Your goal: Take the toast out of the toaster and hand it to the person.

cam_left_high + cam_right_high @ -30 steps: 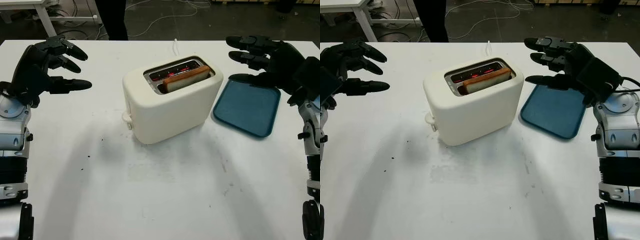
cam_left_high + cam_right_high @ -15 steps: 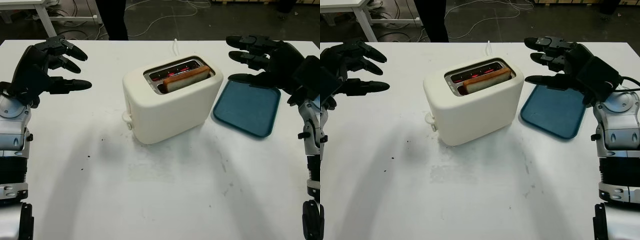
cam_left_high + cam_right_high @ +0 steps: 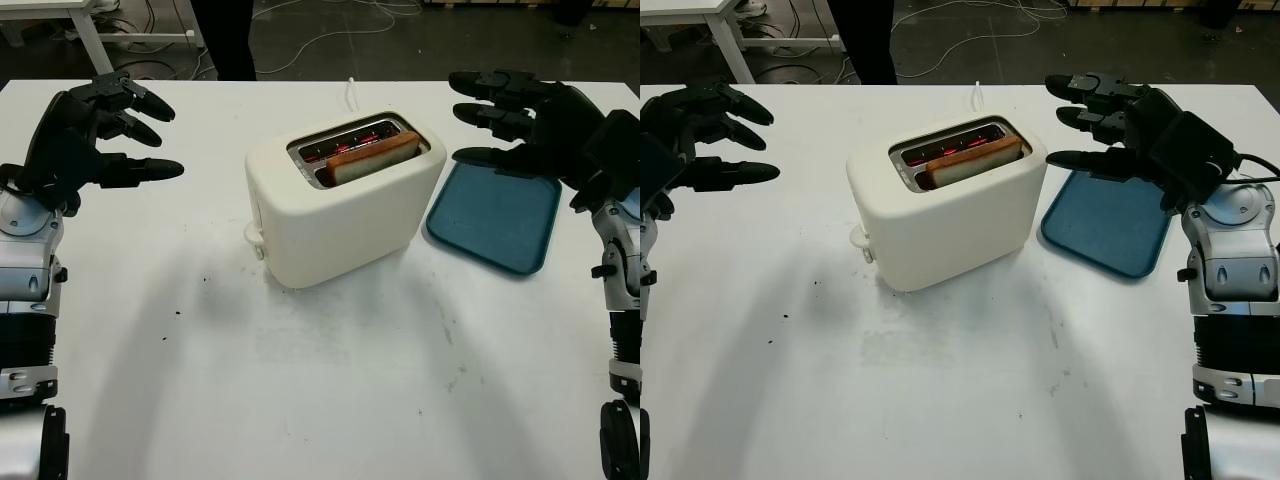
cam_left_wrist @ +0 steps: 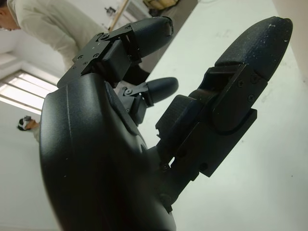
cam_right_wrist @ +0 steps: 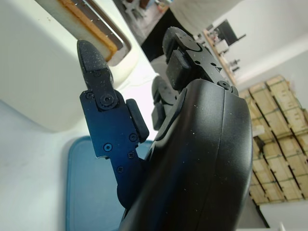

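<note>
Flanking one toaster [image 3: 345, 205] with one toast [image 3: 372, 158]: two open hands [image 3: 95, 140].

No text, label, brand or number can be read on anything here.

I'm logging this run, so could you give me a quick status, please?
Left hand and right hand open, flanking toaster. Toast in its slot. Path clear.

toaster [image 3: 340, 215]: matt cream plastic, metal slot rim | tray [image 3: 495, 215]: smooth blue plastic | table [image 3: 300, 400]: matt white
</note>
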